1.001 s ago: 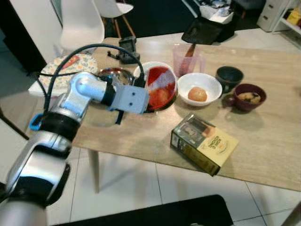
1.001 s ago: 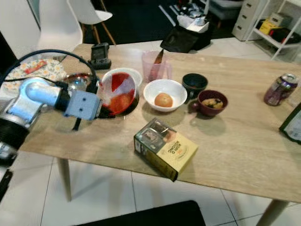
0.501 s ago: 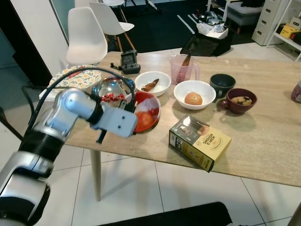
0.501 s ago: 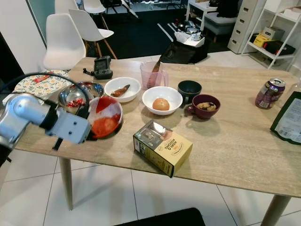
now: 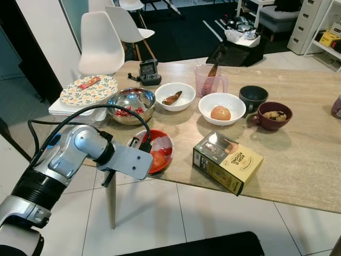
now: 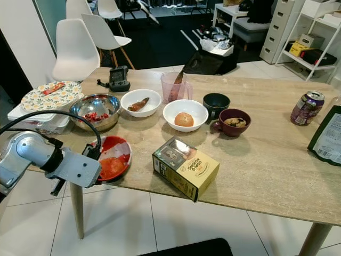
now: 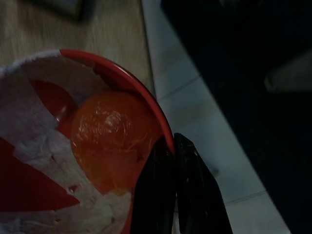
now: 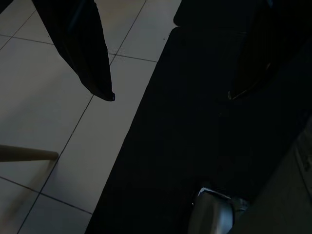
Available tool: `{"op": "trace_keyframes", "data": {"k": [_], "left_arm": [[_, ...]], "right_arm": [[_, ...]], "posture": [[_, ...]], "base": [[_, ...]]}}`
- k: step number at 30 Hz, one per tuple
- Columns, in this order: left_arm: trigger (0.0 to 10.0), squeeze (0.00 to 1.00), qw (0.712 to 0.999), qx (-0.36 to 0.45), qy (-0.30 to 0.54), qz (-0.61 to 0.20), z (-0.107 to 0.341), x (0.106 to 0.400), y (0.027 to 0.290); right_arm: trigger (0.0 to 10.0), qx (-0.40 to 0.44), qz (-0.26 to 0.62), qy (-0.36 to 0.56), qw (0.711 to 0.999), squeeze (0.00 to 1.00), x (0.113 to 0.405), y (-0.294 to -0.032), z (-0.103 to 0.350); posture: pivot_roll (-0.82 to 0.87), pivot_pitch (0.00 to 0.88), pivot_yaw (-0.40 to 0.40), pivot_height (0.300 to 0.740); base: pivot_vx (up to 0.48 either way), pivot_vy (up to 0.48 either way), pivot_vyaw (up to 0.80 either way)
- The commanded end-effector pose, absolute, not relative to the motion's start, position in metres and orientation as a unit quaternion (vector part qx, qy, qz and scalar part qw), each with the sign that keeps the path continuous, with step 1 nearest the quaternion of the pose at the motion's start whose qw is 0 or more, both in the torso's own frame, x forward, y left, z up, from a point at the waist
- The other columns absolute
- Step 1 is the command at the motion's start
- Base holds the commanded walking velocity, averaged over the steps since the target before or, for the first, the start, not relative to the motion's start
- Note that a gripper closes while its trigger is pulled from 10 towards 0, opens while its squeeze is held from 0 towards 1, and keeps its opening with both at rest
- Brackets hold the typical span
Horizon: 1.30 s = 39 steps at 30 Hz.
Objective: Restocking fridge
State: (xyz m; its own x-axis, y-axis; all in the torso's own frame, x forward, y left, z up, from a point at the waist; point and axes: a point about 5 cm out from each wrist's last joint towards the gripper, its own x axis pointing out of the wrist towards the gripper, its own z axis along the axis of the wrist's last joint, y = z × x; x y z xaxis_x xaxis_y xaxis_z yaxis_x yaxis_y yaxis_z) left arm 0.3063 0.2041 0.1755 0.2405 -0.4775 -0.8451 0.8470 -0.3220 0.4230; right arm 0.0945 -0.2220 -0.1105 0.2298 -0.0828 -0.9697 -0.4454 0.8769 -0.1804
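Note:
A red bowl [image 5: 159,152] covered in plastic wrap holds orange-red fruit [image 7: 105,131]. It sits low at the near edge of the wooden table [image 5: 298,160], partly past the edge. My left gripper [image 5: 141,144] is shut on the bowl's near rim, and the left wrist view shows both black fingers [image 7: 187,165] pinched together over the red rim [image 7: 146,105]. My right gripper [image 8: 168,93] hangs open over floor tiles and a dark mat, with nothing between its fingers.
Behind the red bowl stand a steel bowl [image 5: 130,104], a white bowl [image 5: 174,96] with a brown piece, a white bowl [image 5: 220,105] with a round fruit, a pink jug [image 5: 209,80], a dark cup [image 5: 252,96] and a maroon bowl [image 5: 274,114]. A yellow box [image 5: 227,161] lies right.
My left gripper has drawn the red bowl from beside the white bowls back to the table's near edge, and the bowl now sits flatter. The head camera has also pulled back.

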Motion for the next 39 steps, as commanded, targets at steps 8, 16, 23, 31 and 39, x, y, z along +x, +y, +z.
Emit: {"op": "trace_keyframes", "data": {"k": [8,16,23,31,39], "left_arm": [[10.0,0.00,0.573,0.580,0.181,-0.550,0.178,0.316,0.219],[10.0,0.00,0.566,0.565,0.175,-0.574,0.172,0.314,0.213],[10.0,0.12,0.573,0.540,0.158,-0.596,0.178,0.314,0.203],[10.0,0.61,0.580,0.557,0.146,-0.576,0.179,0.322,0.204],[10.0,0.60,0.584,0.566,0.133,-0.566,0.184,0.325,0.204]], "right_arm": [[10.0,-0.224,0.122,0.613,0.748,0.00,0.089,-0.224,-0.111],[10.0,-0.223,0.119,0.615,0.747,0.00,0.085,-0.226,-0.112],[10.0,-0.224,0.119,0.619,0.744,0.00,0.081,-0.227,-0.112],[10.0,-0.225,0.118,0.618,0.744,0.00,0.081,-0.228,-0.112],[10.0,-0.228,0.118,0.619,0.742,0.00,0.080,-0.229,-0.112]], "posture": [[-0.03,0.000,0.024,0.740],[-0.04,0.010,0.025,0.740],[-0.04,0.015,0.023,0.740],[-0.04,0.019,0.020,0.740],[-0.04,0.020,0.020,0.740]], "base": [[0.000,0.000,0.00],[0.000,0.000,0.00],[0.000,0.000,0.00],[0.000,0.000,0.00],[0.000,0.000,0.00]]}}
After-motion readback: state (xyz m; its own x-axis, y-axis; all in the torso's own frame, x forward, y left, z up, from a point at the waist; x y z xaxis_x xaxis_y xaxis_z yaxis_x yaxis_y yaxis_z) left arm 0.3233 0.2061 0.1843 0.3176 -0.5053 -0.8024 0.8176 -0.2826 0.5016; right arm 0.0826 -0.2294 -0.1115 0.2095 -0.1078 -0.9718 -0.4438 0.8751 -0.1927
